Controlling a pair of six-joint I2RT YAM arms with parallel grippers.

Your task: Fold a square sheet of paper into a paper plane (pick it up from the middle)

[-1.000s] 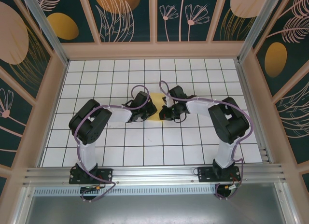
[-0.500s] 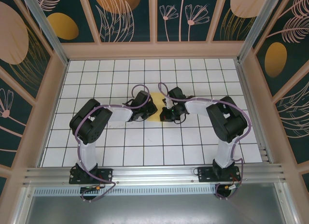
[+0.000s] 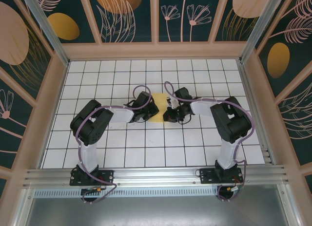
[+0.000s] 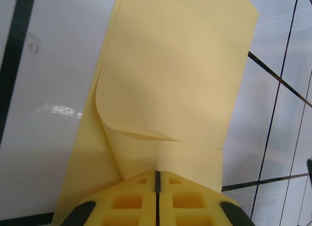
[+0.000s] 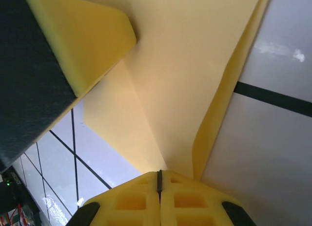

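Top: paper (image 3: 159, 102) at middle of counter (image 3: 97, 75), partly covered.
Left wrist: left fingers (image 4: 129, 201) pressed together, clamped on paper edge; folded-over layer curls loose.
Right wrist: right fingers (image 5: 131, 201) together, pinching fold.
Risk: uneven pull from the two sides could tear thin paper or let it slip, leaving a crooked crease.
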